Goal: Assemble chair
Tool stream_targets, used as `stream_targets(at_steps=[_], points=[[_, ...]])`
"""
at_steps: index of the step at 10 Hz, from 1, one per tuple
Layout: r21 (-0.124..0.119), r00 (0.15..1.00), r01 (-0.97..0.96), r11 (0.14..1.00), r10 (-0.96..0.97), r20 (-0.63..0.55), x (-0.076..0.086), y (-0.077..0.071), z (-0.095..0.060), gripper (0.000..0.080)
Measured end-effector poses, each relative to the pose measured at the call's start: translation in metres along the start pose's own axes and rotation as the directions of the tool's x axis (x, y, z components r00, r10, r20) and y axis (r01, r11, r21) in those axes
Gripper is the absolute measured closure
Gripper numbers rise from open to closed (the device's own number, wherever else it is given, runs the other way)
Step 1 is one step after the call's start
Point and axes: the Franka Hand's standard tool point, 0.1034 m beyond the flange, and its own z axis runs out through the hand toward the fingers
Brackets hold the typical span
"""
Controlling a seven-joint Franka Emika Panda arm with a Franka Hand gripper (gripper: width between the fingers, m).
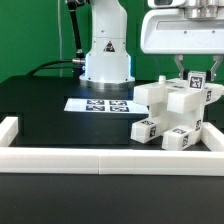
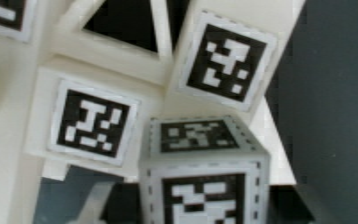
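1. A black table [image 1: 40,100] is edged by a white rail [image 1: 60,156]; the marker board [image 1: 100,104] is laid at its centre.
2. The chair [image 1: 165,112] is found at the exterior view's right, its long axis slanting up rightward.
3. The gripper [image 1: 196,76] is closed narrowly on the chair's raised end.

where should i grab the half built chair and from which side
Take the chair by the upright tagged bar at its top, coming straight down from above. It stands free of the heap with open flanks and looks narrow enough for two fingers. The lower blocks look wider and sit packed together.
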Motion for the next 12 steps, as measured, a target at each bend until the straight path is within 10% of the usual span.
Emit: stream_targets(at_steps=[12], points=[[0.010, 0.706, -0.709, 0.705, 0.709, 0.007, -0.0006, -0.0029, 0.0000, 0.0509]])
